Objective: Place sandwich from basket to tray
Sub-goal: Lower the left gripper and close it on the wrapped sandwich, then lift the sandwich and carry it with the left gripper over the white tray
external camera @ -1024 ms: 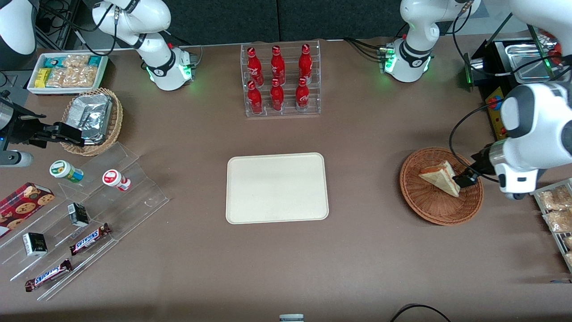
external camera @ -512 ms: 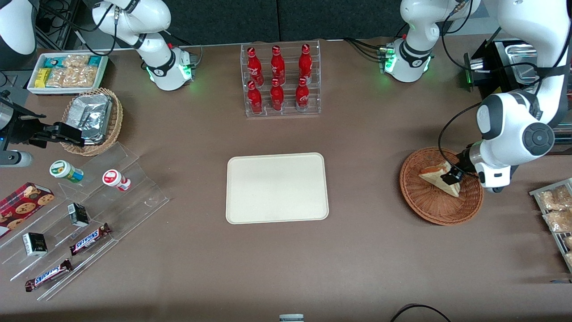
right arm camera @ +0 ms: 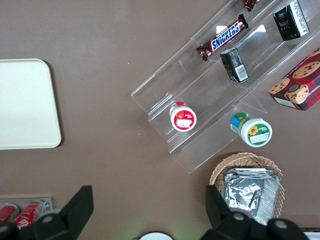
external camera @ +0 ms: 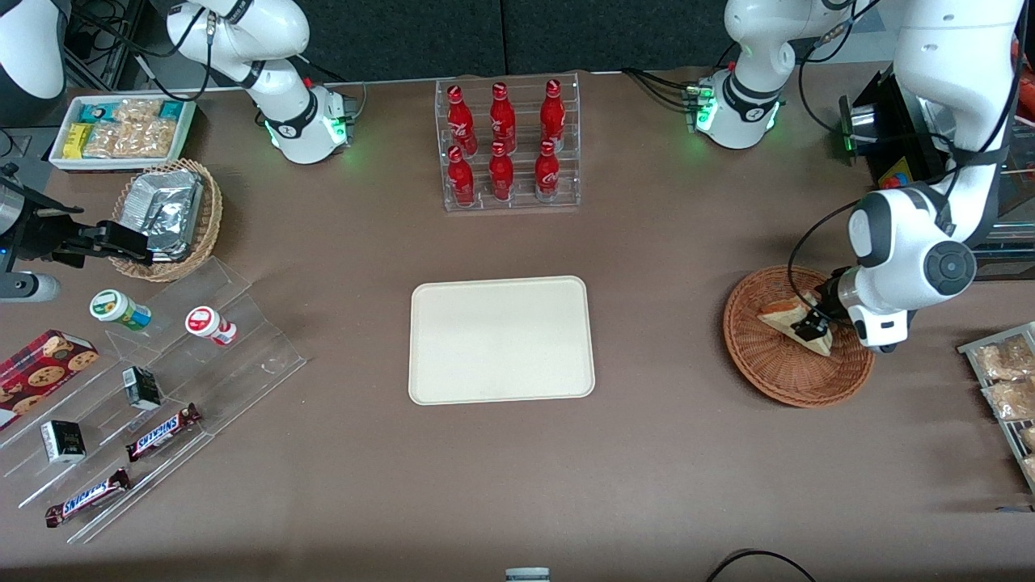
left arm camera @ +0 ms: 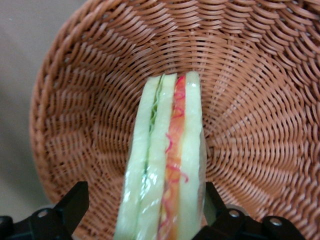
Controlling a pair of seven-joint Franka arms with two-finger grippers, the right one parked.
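The left arm's black two-finger gripper (external camera: 811,327) stands spread around the triangular white-bread sandwich (left arm camera: 167,165) in the round reddish-brown wicker basket (external camera: 768,372).

Left arm's black two-finger gripper (external camera: 811,327) has shifted toward 10 o'clock in the front view: a second ago it sat at the 4 o'clock end of the pale triangular sandwich wedge (external camera: 786,317), near the rim of the wide reddish-brown wicker basket (external camera: 776,373); now it's over the wedge's middle, deeper into the basket. White forearm and wrist swung down and in with it, from about 3 o'clock of the basket to about 1 o'clock, standing more upright. Wrist view now has the fingers (left arm camera: 75,205) straddling the sandwich (left arm camera: 165,170), one on each side, still spread with gaps.
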